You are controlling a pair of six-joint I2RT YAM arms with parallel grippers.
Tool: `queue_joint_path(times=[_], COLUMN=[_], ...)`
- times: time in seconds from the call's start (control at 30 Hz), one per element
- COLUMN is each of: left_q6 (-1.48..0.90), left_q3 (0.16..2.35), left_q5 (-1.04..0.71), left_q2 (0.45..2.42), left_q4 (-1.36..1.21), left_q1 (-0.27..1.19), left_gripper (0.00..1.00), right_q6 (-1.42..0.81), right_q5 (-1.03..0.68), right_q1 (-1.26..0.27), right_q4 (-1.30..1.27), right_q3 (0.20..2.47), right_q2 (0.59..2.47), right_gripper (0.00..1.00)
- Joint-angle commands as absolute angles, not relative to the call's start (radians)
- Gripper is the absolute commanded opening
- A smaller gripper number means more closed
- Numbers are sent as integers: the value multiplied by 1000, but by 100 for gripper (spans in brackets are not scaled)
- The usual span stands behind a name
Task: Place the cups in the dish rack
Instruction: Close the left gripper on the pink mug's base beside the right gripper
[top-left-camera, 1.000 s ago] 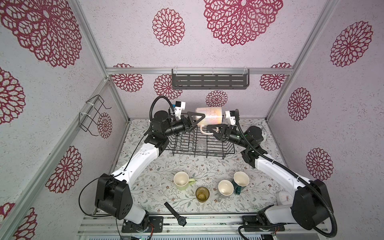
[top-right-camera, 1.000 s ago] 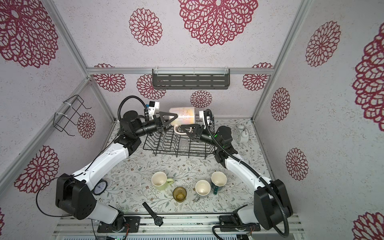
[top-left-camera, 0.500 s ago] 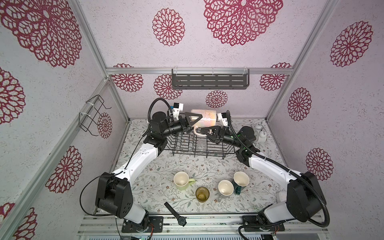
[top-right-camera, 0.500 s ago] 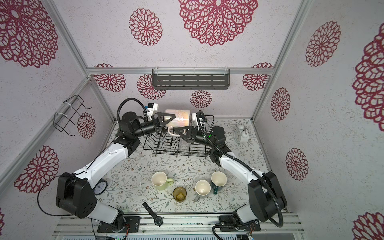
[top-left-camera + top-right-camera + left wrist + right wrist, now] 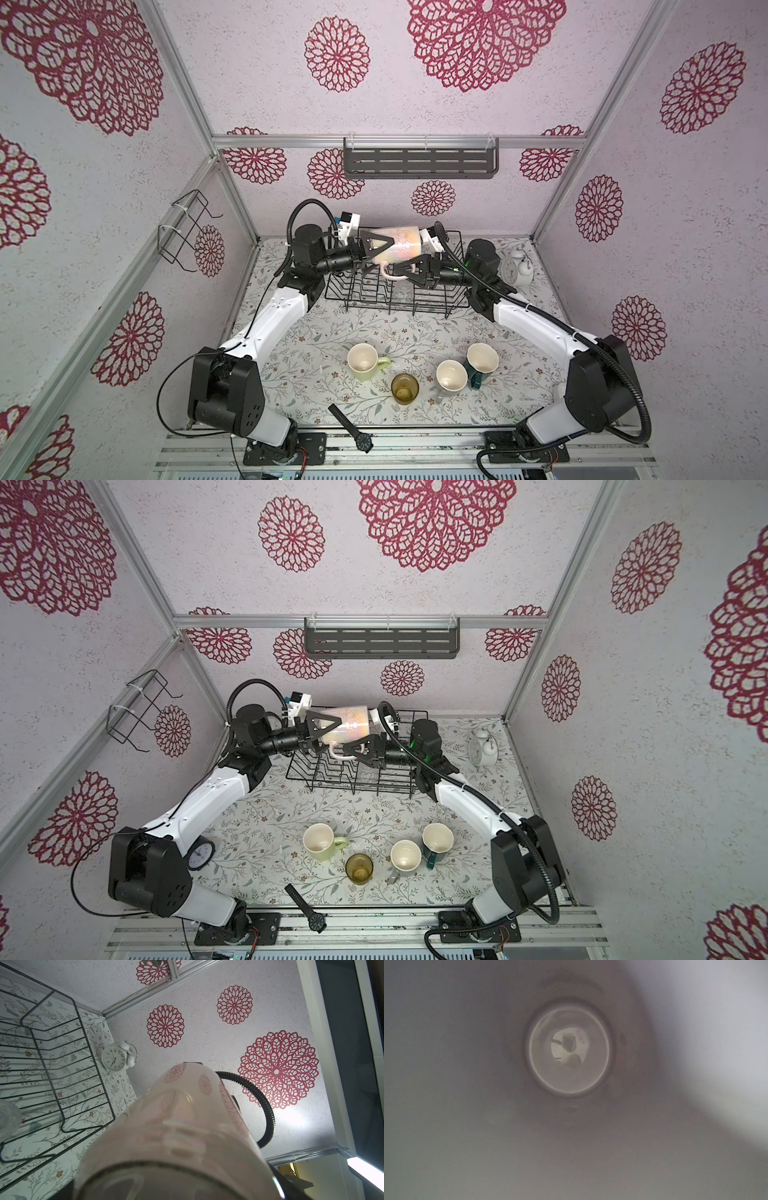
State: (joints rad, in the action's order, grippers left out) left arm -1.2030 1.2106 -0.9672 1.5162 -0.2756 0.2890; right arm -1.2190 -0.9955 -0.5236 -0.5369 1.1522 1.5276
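Cups: six in all.
Handled mugs: four – pink mug [image 5: 399, 245], yellow-green mug [image 5: 362, 361], grey mug [image 5: 451, 376], dark teal mug [image 5: 482, 361].
Amber tumbler [image 5: 404, 387]: one.
Small clear glass [image 5: 8, 1120]: one.
Dish rack [image 5: 415, 305]: one.
Clocks: two – white alarm clock [image 5: 516, 266], dark-rimmed clock [image 5: 199, 854].
Wristwatch [image 5: 353, 430]: one.
Wire wall holder [image 5: 183, 232]: one.
Slotted shelf [image 5: 419, 164]: one.
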Motion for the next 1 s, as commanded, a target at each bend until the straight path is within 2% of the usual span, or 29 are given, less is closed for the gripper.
queue_joint_path(times=[0.0, 0.4, 0.7, 0.97], left_q6=[-1156, -1200, -1189, -1185], left_q3=[1219, 1249, 1257, 1253], left_q5=[-961, -968, -966, -880], left_q2=[1504, 1577, 1605, 1625], left_q4=[-239, -269, -262, -262], left_q1=[290, 299, 296, 296], left_gripper=[97, 97, 100, 92], right_q6=[-1103, -1082, -966, -972], right_q5=[-1106, -1137, -1175, -1132], right_q1=[-546, -557, -564, -531], right_q4=[-554, -532, -374, -375], right_q3=[1220, 1235, 1258, 1245], right_q2=[1513, 1567, 1580, 1592], right_gripper=[0, 0, 0, 0])
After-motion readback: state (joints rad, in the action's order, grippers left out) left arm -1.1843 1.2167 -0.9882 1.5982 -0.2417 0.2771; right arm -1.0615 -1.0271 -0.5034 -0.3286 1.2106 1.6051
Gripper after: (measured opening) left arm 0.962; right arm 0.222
